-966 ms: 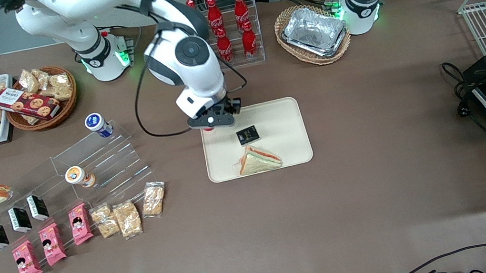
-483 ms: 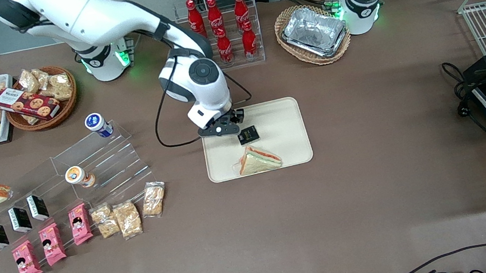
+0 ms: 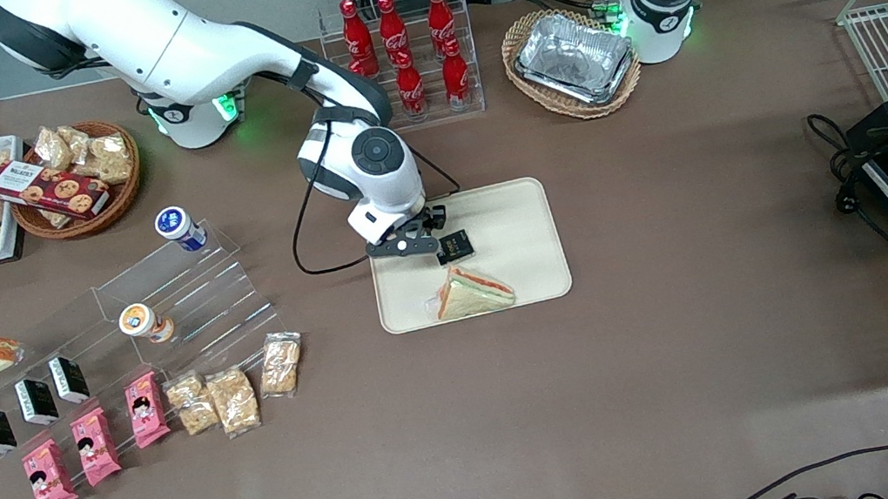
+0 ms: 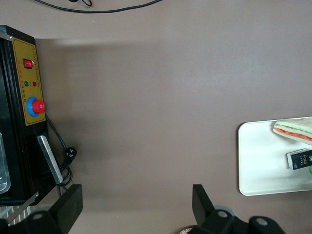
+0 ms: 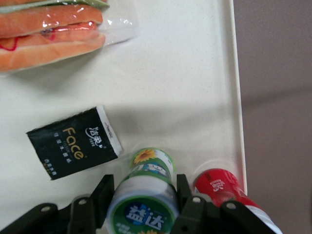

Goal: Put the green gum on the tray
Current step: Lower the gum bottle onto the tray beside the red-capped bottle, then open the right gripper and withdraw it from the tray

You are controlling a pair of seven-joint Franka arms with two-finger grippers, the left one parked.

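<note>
My right gripper [image 3: 406, 244] hangs low over the corner of the cream tray [image 3: 523, 216] that lies farthest from the front camera and toward the working arm's end. In the right wrist view the gripper [image 5: 144, 194] is shut on the green gum [image 5: 146, 192], an upright bottle with a white-rimmed green lid, one finger on each side of the lid. The bottle's base is at or just above the tray floor [image 5: 185, 83]. In the front view the wrist hides the gum.
On the tray lie a black packet [image 5: 73, 142] beside the gum, a wrapped sandwich [image 5: 48, 29] and a red-lidded bottle [image 5: 219, 187] at the rim. Blue-lidded [image 3: 178, 227] and orange-lidded [image 3: 142, 321] bottles stand on the acrylic steps. A cola rack [image 3: 406, 53] stands close by.
The right gripper has come down almost straight over the same corner of the tray, still holding the gum.
</note>
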